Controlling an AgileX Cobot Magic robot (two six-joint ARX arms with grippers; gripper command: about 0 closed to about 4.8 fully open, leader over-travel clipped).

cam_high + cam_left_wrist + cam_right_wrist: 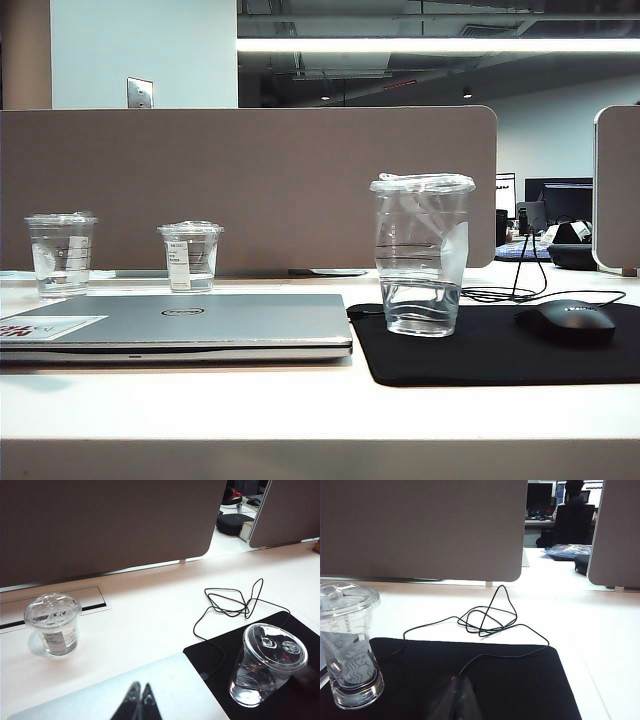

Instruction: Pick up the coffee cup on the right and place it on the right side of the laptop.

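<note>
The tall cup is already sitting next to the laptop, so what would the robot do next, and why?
Probably nothing more than rest. The coffee cup stands upright on the black mat, just right of the laptop. The right gripper is shut and empty, clear of the cup; the left gripper hangs shut over the laptop. The job looks finished.

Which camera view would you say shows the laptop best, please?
The exterior view: the closed laptop lies across the table's left side, lid, logo and sticker all visible. The left wrist view catches only a lid corner behind the left gripper. The right wrist view shows none of it.
</note>
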